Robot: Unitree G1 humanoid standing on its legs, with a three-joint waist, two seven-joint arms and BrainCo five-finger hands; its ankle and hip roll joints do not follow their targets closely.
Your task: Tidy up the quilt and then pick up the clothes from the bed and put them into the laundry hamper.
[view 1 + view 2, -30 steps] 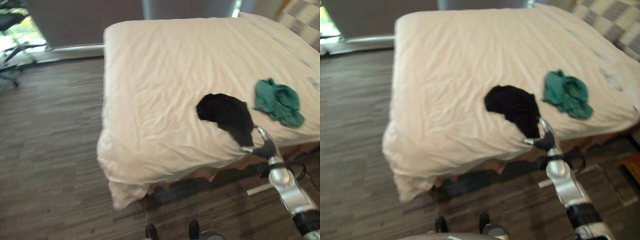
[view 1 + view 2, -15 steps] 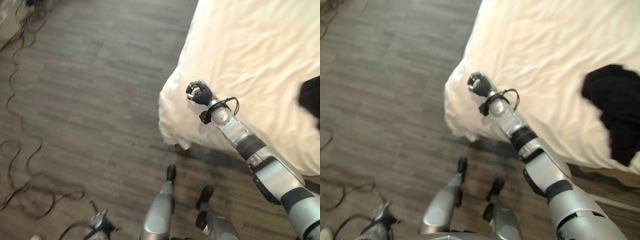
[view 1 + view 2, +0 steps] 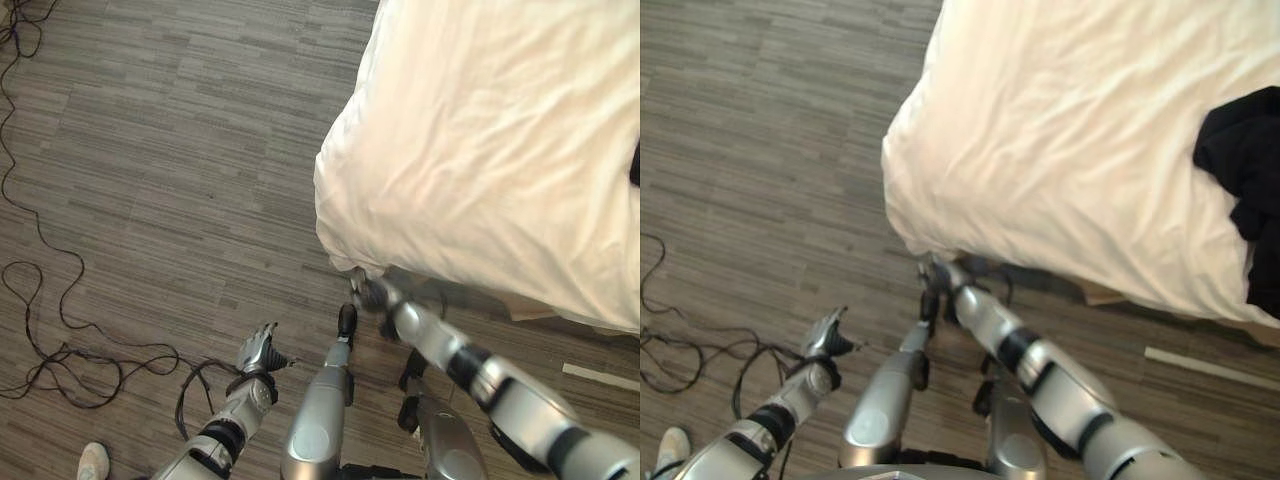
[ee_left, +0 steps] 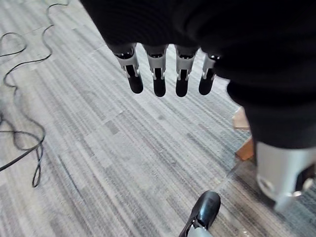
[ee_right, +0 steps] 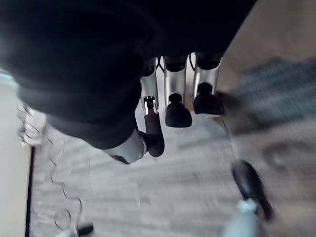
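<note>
The white quilt (image 3: 480,150) covers the bed, and its corner (image 3: 345,255) hangs toward the floor. A black garment (image 3: 1240,150) lies on the quilt at the right edge. My right hand (image 3: 371,294) is low, just under the hanging quilt corner; in the right wrist view its fingers (image 5: 177,111) are mostly closed with nothing between them. My left hand (image 3: 258,351) hovers open over the wooden floor, its fingers (image 4: 158,81) straight and holding nothing.
Grey wood floor (image 3: 170,150) stretches left of the bed. A white shoe (image 3: 93,460) of a person shows at the lower left. A pale strip (image 3: 600,375) lies on the floor by the bed's near side.
The camera has swung down and left, so the green garment is out of frame. My right hand dropped from above the quilt corner to under it. My left hand has come into view.
</note>
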